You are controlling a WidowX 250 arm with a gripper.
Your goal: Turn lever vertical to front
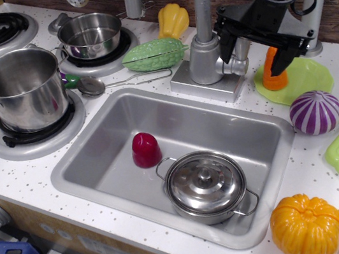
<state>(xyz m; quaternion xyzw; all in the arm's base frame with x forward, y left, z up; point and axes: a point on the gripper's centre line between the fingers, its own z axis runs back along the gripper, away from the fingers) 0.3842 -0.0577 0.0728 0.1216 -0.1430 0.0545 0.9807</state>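
Two toys sit nearest you: an orange pumpkin (306, 226) and a yellow ribbed squash beside the sink (97, 161). Beyond, at the faucet base (207, 82), you find the lever (240, 56) rising upright between the gripper's (252, 51) spread jaws, which grasp nothing.

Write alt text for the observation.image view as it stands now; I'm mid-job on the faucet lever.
A black robot claw hangs open beside the silver faucet base, its fingers straddling the small lever on the base's right side. In front lies a grey sink holding a lidded steel pot and a red cup.
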